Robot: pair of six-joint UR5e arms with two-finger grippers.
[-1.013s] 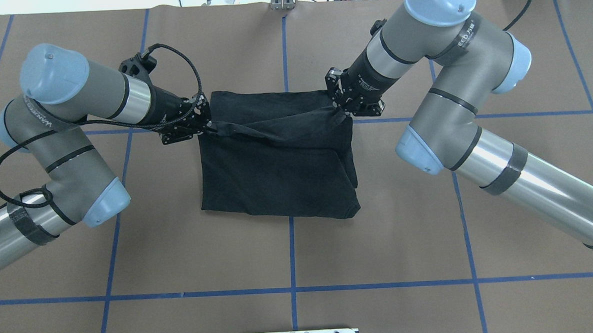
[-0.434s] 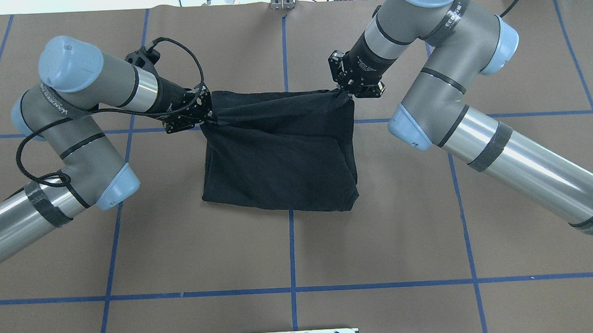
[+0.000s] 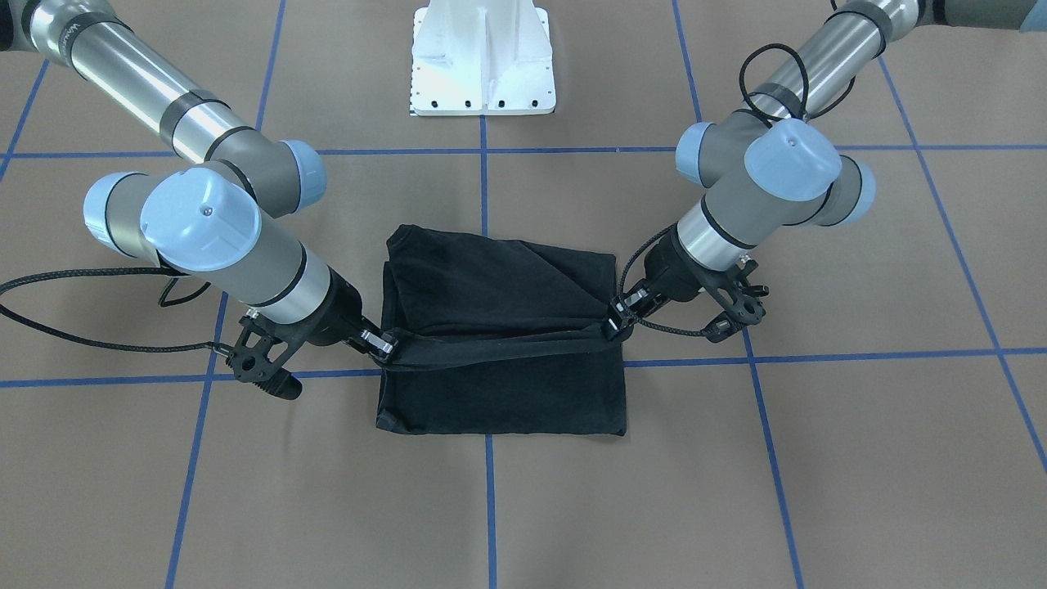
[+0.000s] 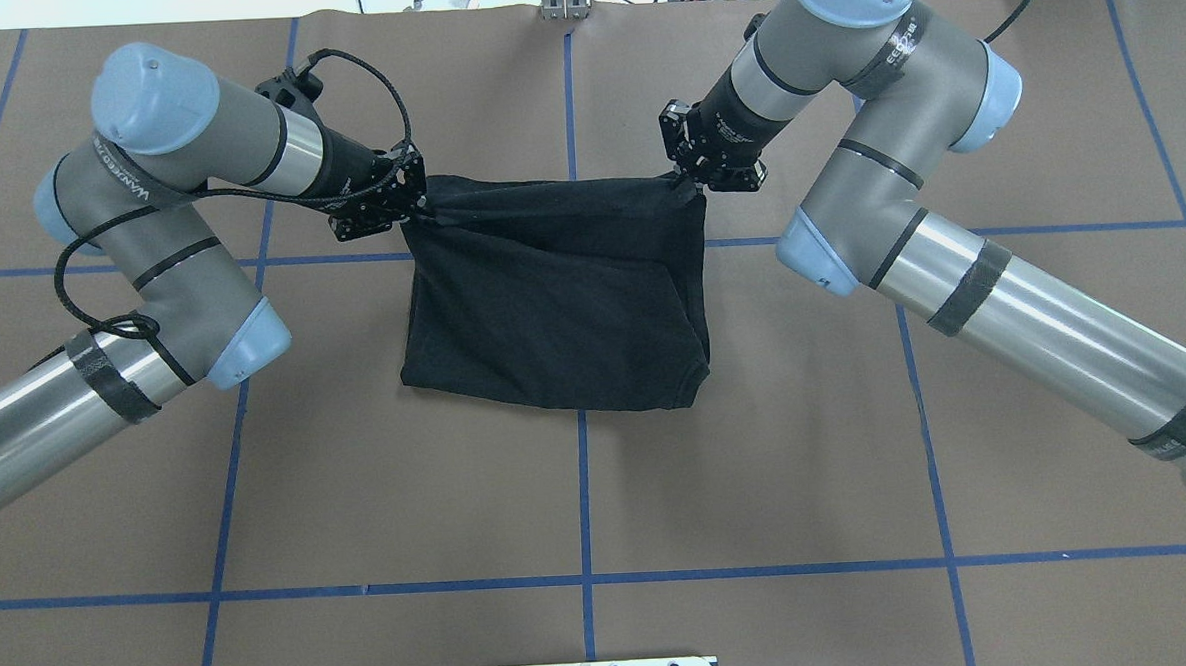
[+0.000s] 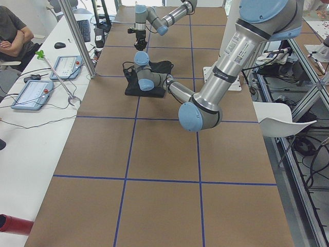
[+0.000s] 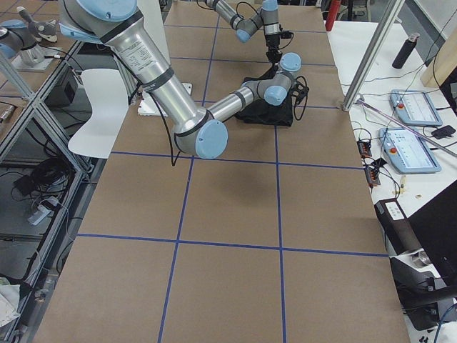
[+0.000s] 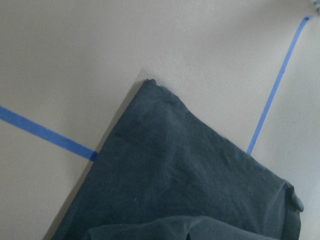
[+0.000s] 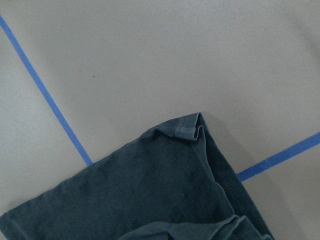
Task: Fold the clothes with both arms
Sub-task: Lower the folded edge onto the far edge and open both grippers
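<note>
The black T-shirt (image 4: 551,295) lies folded on the brown table; only plain black cloth shows and the print is hidden. My left gripper (image 4: 417,206) is shut on the left end of the shirt's raised edge. My right gripper (image 4: 685,184) is shut on the right end of that edge. A taut held edge runs between them, a little above the lower layer. In the front-facing view the left gripper (image 3: 613,323) is on the right and the right gripper (image 3: 384,343) on the left, with the shirt (image 3: 499,393) under and between them. Both wrist views show the shirt's lower layer (image 7: 175,175) (image 8: 150,195).
The white pedestal base (image 3: 483,57) stands at the robot's side of the table. Blue tape lines (image 4: 584,494) grid the brown surface. A side bench with tablets (image 5: 31,92) and a seated person (image 5: 13,36) lie beyond the far edge.
Both grippers have moved away from the robot with the held edge, bringing it toward the shirt's far edge. The shirt's near edge has slid slightly the same way.
</note>
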